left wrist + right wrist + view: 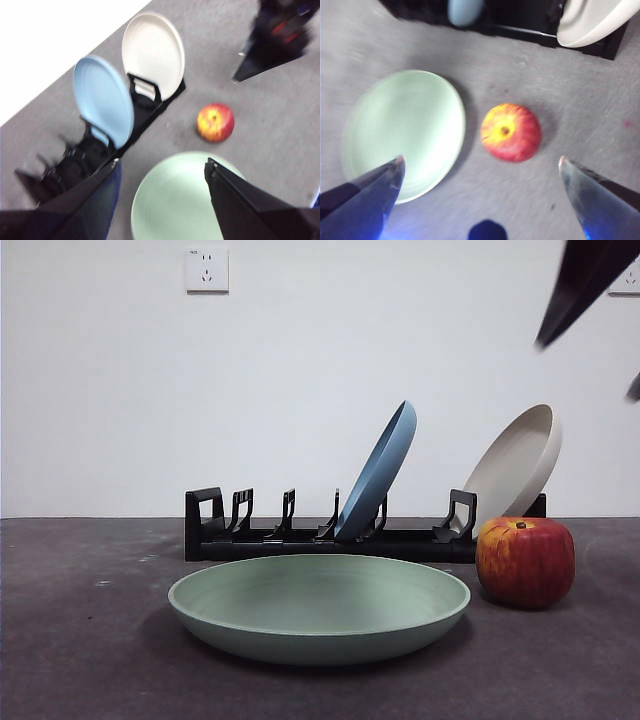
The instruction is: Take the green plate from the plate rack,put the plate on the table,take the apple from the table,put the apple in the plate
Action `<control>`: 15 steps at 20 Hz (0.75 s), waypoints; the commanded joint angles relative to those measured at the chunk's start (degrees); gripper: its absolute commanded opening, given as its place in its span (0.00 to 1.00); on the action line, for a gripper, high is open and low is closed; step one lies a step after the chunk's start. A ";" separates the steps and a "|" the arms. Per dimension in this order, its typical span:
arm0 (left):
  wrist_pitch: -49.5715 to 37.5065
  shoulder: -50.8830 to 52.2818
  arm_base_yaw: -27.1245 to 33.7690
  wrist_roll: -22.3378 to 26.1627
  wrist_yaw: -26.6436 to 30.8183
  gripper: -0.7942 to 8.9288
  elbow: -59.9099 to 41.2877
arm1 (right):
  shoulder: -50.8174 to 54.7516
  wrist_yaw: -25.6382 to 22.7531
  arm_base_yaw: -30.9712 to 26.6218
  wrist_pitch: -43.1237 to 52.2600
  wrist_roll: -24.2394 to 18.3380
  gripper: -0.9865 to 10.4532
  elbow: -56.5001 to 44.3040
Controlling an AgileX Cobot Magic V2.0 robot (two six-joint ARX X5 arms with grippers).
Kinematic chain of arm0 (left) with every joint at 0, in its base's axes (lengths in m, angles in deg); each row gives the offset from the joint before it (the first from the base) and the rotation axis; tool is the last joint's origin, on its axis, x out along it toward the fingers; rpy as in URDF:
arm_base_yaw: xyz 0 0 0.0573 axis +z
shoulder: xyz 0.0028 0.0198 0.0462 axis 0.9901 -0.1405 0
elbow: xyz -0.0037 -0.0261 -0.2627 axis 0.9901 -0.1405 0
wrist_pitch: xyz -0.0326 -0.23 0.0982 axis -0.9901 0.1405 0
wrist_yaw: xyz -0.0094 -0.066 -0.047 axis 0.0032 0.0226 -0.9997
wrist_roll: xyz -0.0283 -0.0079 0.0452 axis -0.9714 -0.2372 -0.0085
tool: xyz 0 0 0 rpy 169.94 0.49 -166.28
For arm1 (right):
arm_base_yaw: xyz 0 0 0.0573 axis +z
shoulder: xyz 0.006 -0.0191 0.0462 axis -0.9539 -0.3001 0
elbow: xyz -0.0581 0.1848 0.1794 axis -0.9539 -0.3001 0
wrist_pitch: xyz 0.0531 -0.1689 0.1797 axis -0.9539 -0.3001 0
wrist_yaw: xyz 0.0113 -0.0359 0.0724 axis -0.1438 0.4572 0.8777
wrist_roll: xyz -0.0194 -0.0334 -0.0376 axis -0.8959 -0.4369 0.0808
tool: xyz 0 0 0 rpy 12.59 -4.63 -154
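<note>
The green plate (320, 605) lies flat on the table (80, 640) in front of the plate rack (300, 540). The apple (525, 562) stands on the table just right of the plate, apart from it. My left gripper (162, 162) is open and empty, high above the green plate (175, 200), with the apple (215, 122) beyond it. My right gripper (481, 160) is open wide and empty, above the apple (511, 132), with the green plate (402, 132) beside it. A dark arm tip (580, 280) shows at the front view's top right.
A blue plate (378, 470) stands tilted in the rack's middle and a cream plate (515, 465) leans at its right end. The rack's left slots hold nothing. A white wall with a socket (207, 270) stands behind.
</note>
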 commanded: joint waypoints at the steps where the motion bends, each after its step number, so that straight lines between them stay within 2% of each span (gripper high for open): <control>1: 2.78 0.52 0.31 -0.55 -0.15 0.37 -0.28 | -4.85 -4.02 3.63 3.06 0.92 0.69 -0.09; 6: 6.69 0.55 0.28 -0.96 -0.31 0.37 -0.28 | -16.26 -13.59 8.50 8.46 1.97 0.69 -0.09; 15: 7.34 0.55 0.28 -2.19 -0.31 0.37 -0.28 | -27.32 -13.84 8.90 13.09 1.99 0.69 -0.09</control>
